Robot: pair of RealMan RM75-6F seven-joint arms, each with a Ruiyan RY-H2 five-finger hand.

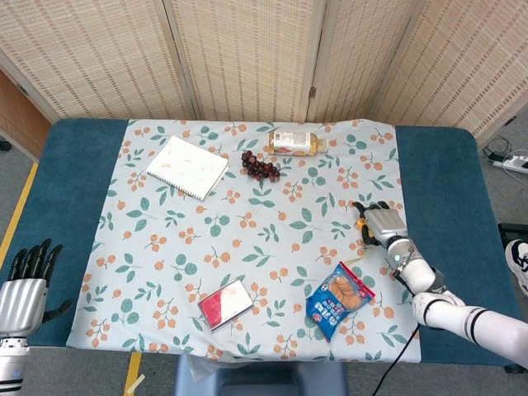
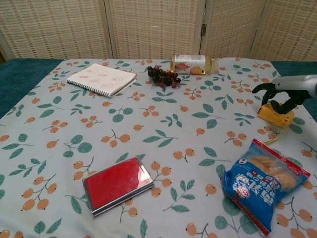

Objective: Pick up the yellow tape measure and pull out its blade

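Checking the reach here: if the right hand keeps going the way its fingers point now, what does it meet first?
The yellow tape measure, most likely: the right hand sits right above it, fingers curled down around it. Contact is unclear.

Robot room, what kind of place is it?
Probably a test room for a robot, not a home. Woven folding screens stand behind a table with a flowery cloth. Odd things lie spread out: a notebook, grapes, a bottle, a cookie bag.
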